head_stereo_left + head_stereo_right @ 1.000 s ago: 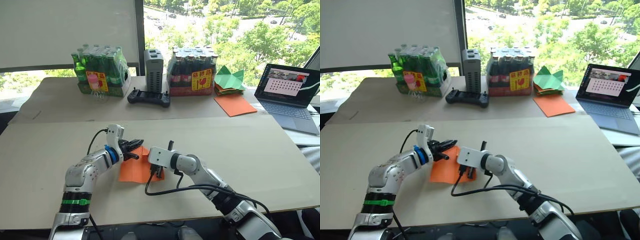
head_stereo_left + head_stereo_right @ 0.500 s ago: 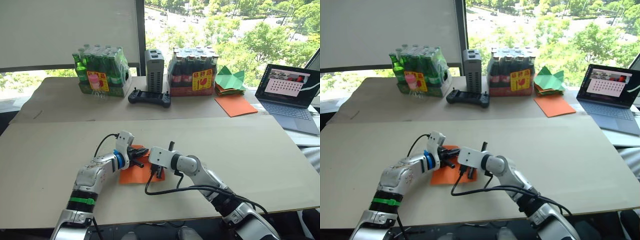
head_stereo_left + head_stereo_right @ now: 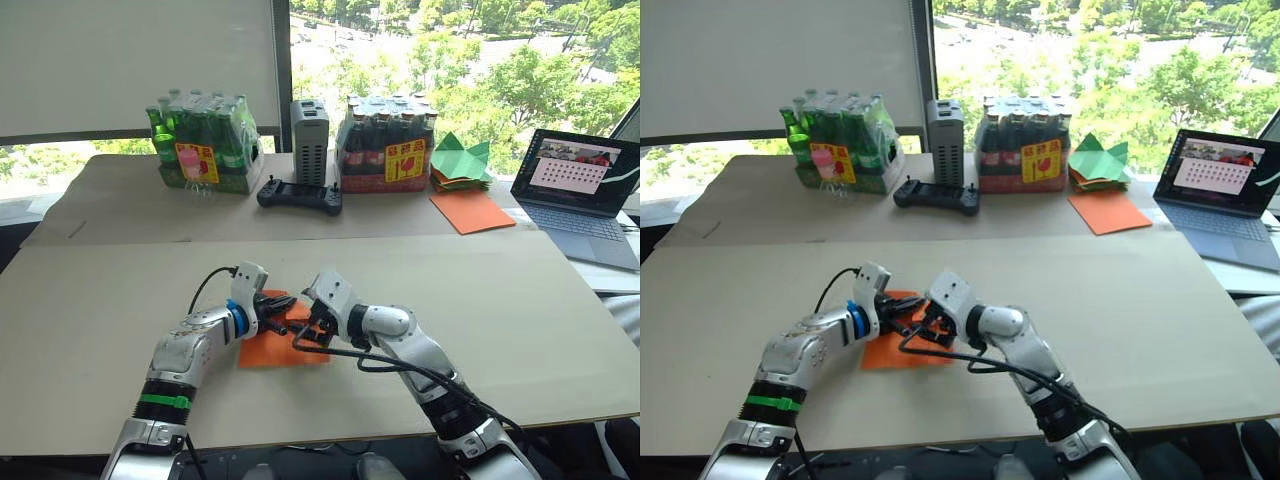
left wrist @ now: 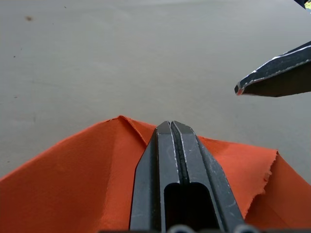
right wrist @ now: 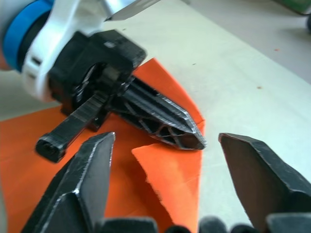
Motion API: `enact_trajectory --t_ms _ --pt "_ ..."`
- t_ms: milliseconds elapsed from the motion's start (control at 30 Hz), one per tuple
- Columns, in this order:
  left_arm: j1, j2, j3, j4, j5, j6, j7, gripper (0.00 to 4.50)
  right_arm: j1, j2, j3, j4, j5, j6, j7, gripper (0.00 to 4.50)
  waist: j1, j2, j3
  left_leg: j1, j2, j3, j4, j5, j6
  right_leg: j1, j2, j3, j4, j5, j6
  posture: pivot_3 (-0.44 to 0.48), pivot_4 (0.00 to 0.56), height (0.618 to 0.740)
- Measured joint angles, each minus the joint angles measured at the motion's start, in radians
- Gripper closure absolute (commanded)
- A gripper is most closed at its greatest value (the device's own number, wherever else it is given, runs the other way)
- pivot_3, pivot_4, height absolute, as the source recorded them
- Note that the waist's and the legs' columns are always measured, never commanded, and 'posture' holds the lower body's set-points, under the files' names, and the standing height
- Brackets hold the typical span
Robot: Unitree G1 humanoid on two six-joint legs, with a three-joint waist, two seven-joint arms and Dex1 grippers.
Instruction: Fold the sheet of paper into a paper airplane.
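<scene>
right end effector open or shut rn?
Open. In the right wrist view the right end effector has its two fingers spread wide apart over the sheet of paper, gripping nothing.

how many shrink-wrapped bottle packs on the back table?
2. The green bottle pack sits on the robot's left, the dark bottle pack on its right; a grey box stands between them. More may be hidden.
</scene>
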Motion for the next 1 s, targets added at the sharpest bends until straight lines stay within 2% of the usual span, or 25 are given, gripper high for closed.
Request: enact_trajectory --t_ms 167,267,1000 --pt "0.0 -0.004 0.0 0.002 0.0 -0.003 0.0 4.5 0.01 -0.034 0.033 0.025 -0.044 0.0 -0.033 3.57 0.003 0.0 0.0 0.0 0.0 0.0 0.0 0.0 0.0 0.0 0.0 0.0 0.0 0.0 0.0 0.0 0.15 0.74" --pt "-0.002 -0.004 0.0 0.005 0.0 -0.002 0.0 4.5 0.03 -0.042 0.061 0.035 -0.059 -0.001 -0.034 4.46 0.003 0.0 0.0 0.0 0.0 0.0 0.0 0.0 0.0 0.0 0.0 0.0 0.0 0.0 0.0 0.0 0.15 0.74" --pt "-0.01 -0.033 -0.022 -0.017 0.005 0.034 -0.012 4.5 0.028 -0.047 0.087 0.037 -0.088 -0.001 -0.043 4.46 0.008 0.0 0.0 0.0 0.0 0.0 0.0 0.0 0.0 0.0 0.0 0.0 0.0 0.0 0.0 0.0 0.15 0.74"
